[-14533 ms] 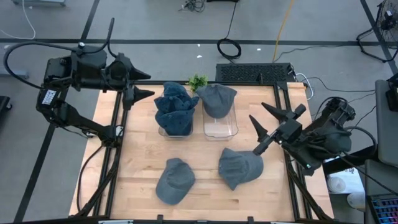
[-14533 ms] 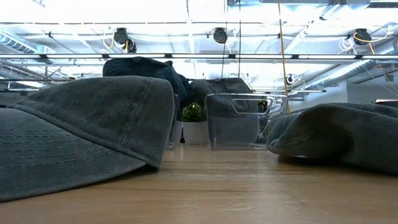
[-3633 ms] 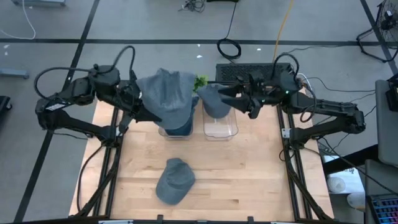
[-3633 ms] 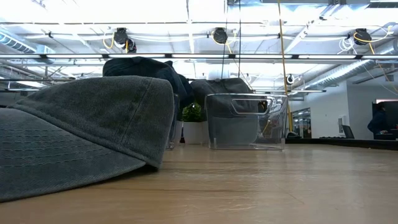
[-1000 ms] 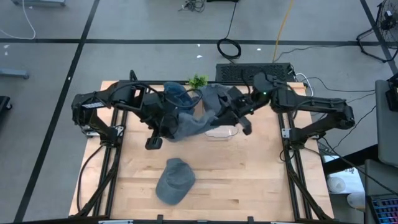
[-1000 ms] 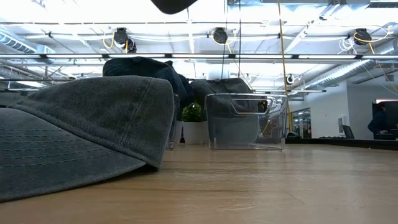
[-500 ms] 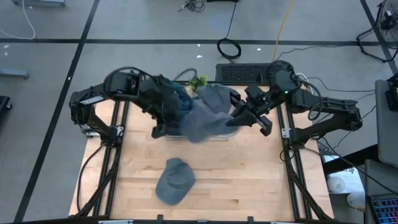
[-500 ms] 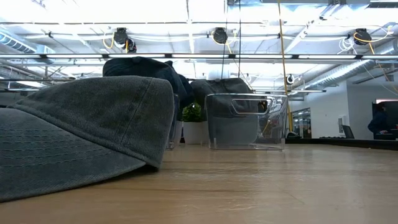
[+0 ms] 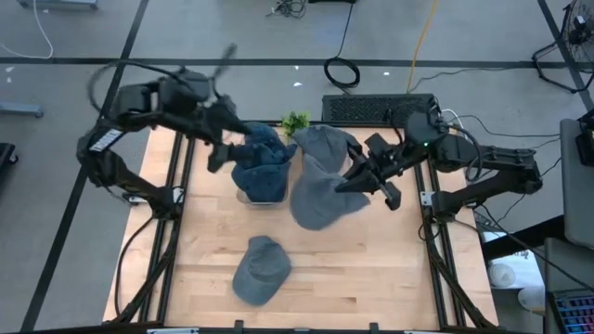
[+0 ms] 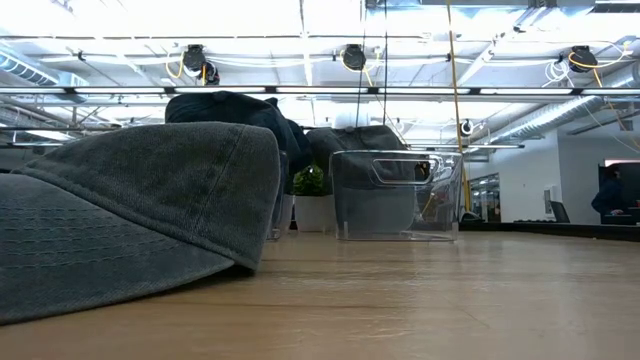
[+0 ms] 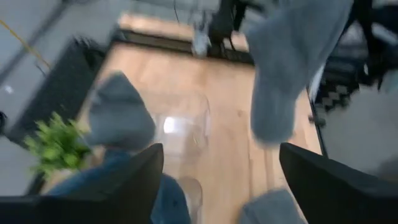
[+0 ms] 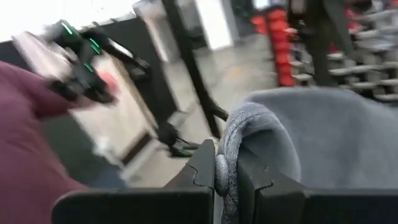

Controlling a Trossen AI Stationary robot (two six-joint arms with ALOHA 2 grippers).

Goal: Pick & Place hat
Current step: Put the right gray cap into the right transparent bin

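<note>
A grey hat [image 9: 320,195] hangs in the air over the near side of the clear bin [image 9: 327,190], with my right gripper [image 9: 357,174] shut on it; it also shows in the left wrist view [image 11: 292,62]. My left gripper [image 9: 218,148] stands open over the table's far left, beside the bin of dark blue hats [image 9: 263,162], touching nothing [image 11: 217,186]. Another grey hat [image 9: 325,144] rests on the clear bin's far rim. A third hat [image 9: 260,269] lies crown up on the table near the front edge, filling the low view's left [image 10: 130,210]. My right gripper pinches a bunched, rolled edge of the hat [image 12: 221,163] between its two fingers [image 12: 202,171]. It reaches in from the table's right side. The rest of the hat [image 12: 311,137] hangs slack below the fingers, clear of the table.
A small green plant [image 9: 295,122] stands at the far edge between the two bins. A black mat [image 9: 380,107] lies beyond the table's far right corner. Bare wood [image 9: 371,269] spreads over the near right of the table.
My left gripper has opened, let go of the hat and swung back toward the table's far left edge. The hat, held between both grippers a second ago, has dropped on its left side and now hangs from my right gripper alone, a little farther right and nearer.
</note>
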